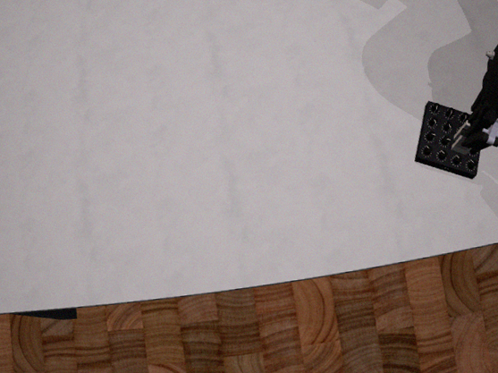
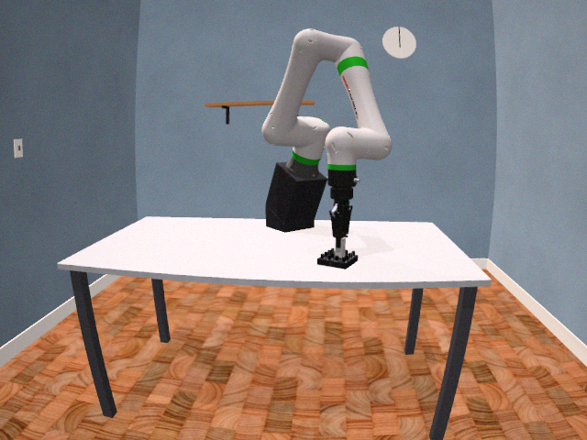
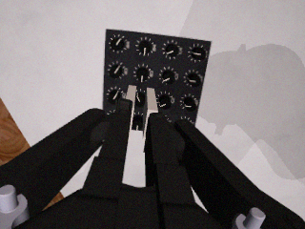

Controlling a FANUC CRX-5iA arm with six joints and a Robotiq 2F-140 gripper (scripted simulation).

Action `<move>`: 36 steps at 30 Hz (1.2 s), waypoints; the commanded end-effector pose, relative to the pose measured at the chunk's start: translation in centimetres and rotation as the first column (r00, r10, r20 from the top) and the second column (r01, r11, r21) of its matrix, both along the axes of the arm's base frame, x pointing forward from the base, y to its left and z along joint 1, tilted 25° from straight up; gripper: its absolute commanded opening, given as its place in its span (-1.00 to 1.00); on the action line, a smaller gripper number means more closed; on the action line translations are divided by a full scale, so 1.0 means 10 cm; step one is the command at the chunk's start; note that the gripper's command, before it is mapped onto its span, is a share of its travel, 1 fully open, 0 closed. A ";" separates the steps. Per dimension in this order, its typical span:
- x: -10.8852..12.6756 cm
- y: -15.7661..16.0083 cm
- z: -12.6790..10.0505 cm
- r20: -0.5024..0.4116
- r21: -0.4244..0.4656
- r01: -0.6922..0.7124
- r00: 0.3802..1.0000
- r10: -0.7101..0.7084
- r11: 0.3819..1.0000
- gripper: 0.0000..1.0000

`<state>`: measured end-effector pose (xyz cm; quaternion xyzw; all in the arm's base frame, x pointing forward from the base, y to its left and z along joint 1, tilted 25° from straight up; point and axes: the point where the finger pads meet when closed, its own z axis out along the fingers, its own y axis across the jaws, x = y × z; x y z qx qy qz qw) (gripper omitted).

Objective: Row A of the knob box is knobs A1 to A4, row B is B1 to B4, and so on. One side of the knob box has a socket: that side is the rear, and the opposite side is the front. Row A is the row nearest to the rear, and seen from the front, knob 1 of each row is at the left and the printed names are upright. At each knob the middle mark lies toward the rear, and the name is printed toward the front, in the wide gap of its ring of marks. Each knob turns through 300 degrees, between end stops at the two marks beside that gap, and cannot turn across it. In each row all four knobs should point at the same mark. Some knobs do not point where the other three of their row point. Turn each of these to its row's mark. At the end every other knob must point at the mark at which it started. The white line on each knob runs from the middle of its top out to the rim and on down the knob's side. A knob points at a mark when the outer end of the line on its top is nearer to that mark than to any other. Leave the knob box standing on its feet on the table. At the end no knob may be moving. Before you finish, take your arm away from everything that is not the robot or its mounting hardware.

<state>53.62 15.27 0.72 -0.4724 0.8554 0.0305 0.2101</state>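
Observation:
The black knob box (image 1: 442, 167) (image 2: 337, 262) (image 3: 157, 61) stands flat on the white table (image 1: 188, 139) (image 2: 189, 246), near its right side. It has four rows of four black knobs with white lines. My gripper (image 1: 460, 139) (image 2: 339, 253) (image 3: 139, 98) reaches straight down onto the box. In the wrist view its two pale fingertips flank one knob (image 3: 139, 96) closely: second from the left, third row from the top of that view. The fingers stand narrow against its sides. The row nearest the camera is mostly hidden by the fingers. The printed names are too small to read.
The arm's dark base (image 2: 293, 199) stands on the table behind the box. The table's front edge (image 1: 251, 286) lies close to the box, and the right edge is farther away. Wooden floor (image 1: 258, 341) lies below.

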 end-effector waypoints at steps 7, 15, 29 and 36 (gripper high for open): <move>0.00 0.00 0.00 0.003 -0.004 -0.010 1.000 0.010 1.000 -0.90; 0.00 0.00 0.00 0.014 -0.019 -0.051 0.999 0.051 0.999 -0.90; 0.00 0.00 0.00 0.045 -0.073 -0.185 0.981 0.188 0.980 -0.90; 0.00 0.00 0.00 0.067 -0.123 -0.298 0.949 0.308 0.947 -0.90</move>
